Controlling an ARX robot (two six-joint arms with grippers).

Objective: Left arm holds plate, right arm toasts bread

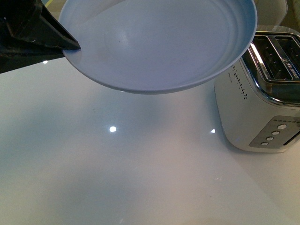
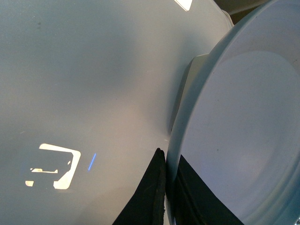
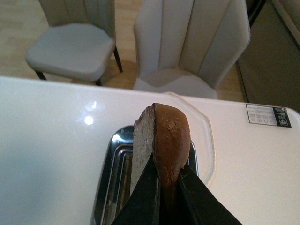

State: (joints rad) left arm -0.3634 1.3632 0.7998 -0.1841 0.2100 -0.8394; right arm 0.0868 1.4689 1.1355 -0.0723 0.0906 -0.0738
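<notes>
Left gripper (image 1: 75, 47) clamped on plate (image 1: 159, 42) rim. Right gripper (image 3: 168, 194) pinches bread (image 3: 166, 133) edge-on, toaster (image 3: 110, 164) just beyond its fingertips.

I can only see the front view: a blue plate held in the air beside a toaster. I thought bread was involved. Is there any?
Observer: Yes. The right wrist view shows the right end effector pinching a bread slice upright.
Visitor: Where is it?
Observer: Over the toaster, at its open top. Its lower edge is hidden, so I cannot tell whether it has entered a slot.
Visitor: How is the plate held?
Observer: The left wrist view shows the left end effector clamping the plate at its rim, from both faces.
</notes>
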